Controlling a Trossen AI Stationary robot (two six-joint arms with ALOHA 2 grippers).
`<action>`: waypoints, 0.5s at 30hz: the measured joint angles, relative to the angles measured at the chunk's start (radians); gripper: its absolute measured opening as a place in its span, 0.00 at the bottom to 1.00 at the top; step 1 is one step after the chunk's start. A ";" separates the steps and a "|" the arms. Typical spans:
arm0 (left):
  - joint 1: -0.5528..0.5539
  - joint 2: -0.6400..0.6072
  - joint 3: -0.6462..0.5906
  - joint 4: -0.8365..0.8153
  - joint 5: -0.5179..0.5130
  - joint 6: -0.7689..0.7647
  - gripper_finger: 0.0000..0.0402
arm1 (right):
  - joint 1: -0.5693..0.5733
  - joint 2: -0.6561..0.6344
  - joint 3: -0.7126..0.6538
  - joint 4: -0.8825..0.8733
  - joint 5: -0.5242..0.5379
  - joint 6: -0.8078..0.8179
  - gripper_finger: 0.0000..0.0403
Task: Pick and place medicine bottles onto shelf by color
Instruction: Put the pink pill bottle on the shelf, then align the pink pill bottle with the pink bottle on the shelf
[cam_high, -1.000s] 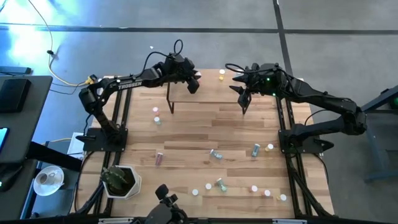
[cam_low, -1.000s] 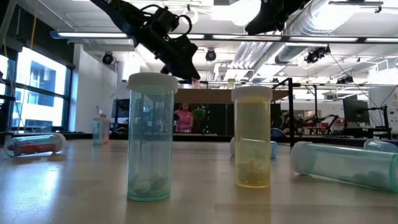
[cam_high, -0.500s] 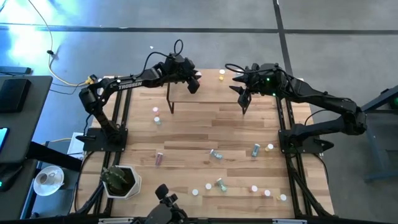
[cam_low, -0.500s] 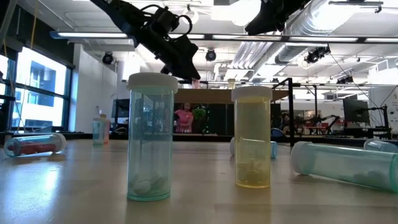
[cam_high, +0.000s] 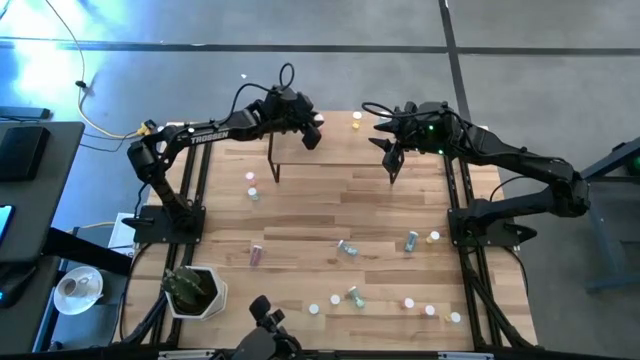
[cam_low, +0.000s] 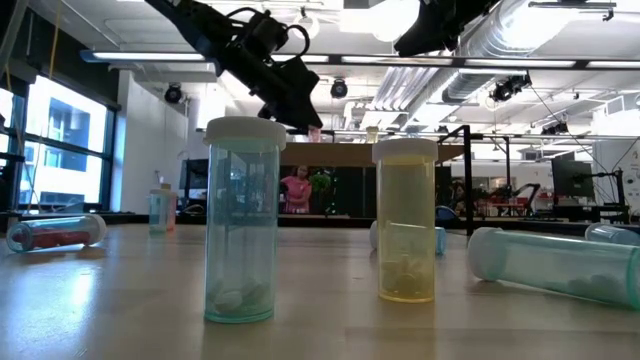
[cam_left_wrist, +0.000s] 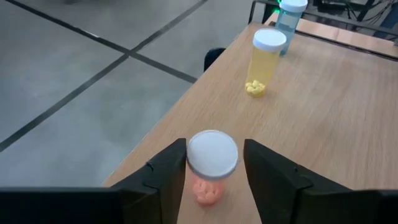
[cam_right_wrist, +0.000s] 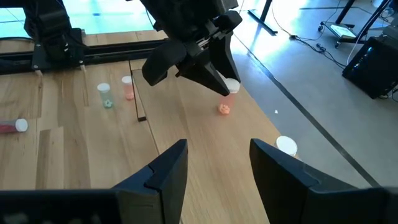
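Observation:
The shelf (cam_high: 335, 145) is a small light-wood board on black legs at the table's far side. A pink medicine bottle (cam_left_wrist: 210, 167) with a white cap stands upright on the shelf's far left corner. My left gripper (cam_left_wrist: 214, 174) is open around it, one finger on each side, coming in low from the table's left. A yellow bottle (cam_left_wrist: 262, 59) and a bluish one (cam_left_wrist: 290, 14) stand farther along the shelf's far edge. My right gripper (cam_right_wrist: 217, 180) hangs open and empty over the shelf's right end (cam_high: 385, 140). My left gripper has a clear gap between one finger (cam_left_wrist: 264, 174) and the pink bottle's cap. The other finger (cam_left_wrist: 171, 171) lies right at the cap's rim (cam_left_wrist: 190, 155); whether it touches I cannot tell. The bottle stands on its base on the shelf.
Several more bottles lie or stand on the table's near half, among them a teal one (cam_low: 240, 220), a yellow one (cam_low: 405, 220) and a pink one on its side (cam_low: 55, 232). Two stand by the shelf's left leg (cam_high: 251, 185). A plant pot (cam_high: 192, 290) sits at the near left corner.

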 joint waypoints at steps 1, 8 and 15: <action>0.000 0.000 0.000 0.006 0.000 0.000 0.39 | 0.000 0.000 0.000 0.000 0.000 0.000 0.41; 0.000 0.000 0.000 0.032 0.000 0.000 0.41 | 0.000 0.000 0.000 0.000 0.000 0.002 0.41; 0.000 -0.018 0.000 0.046 0.021 0.000 0.41 | 0.000 0.000 0.000 0.000 0.000 0.001 0.41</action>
